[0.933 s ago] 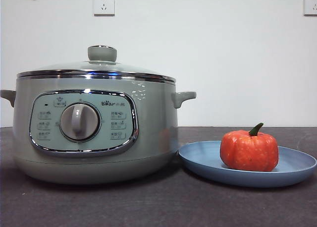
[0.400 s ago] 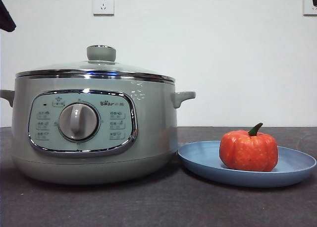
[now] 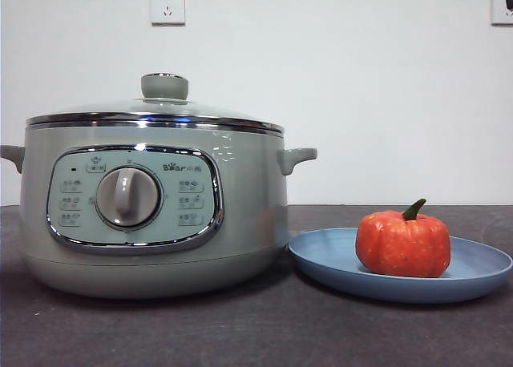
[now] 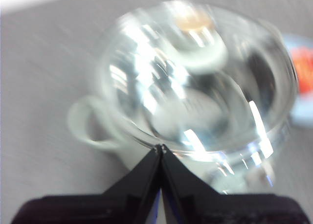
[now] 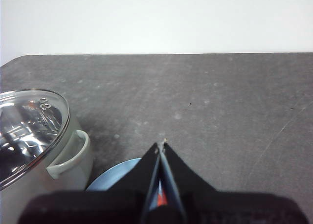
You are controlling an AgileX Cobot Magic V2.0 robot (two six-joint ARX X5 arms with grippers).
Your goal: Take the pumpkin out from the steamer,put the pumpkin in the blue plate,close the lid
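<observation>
The pale green steamer (image 3: 152, 215) stands on the left of the table with the glass lid (image 3: 160, 106) seated on its chrome rim. To its right the orange pumpkin (image 3: 403, 243) sits upright in the blue plate (image 3: 329, 259). Only a black tip of my right arm shows at the top right edge of the front view. My left gripper (image 4: 160, 148) hangs shut and empty off to the left of the lid (image 4: 195, 82), whose picture is blurred. My right gripper (image 5: 161, 145) is shut and empty high over the blue plate (image 5: 115, 177), beside the steamer's handle (image 5: 68, 160); a sliver of the pumpkin (image 5: 162, 200) shows between its jaws.
A dark grey tabletop (image 3: 264, 327) runs in front of the cooker and plate. A white wall with two sockets (image 3: 167, 5) stands behind.
The black tip at the top left corner has left the front view. The steamer, lid, pumpkin and plate stay where they were.
</observation>
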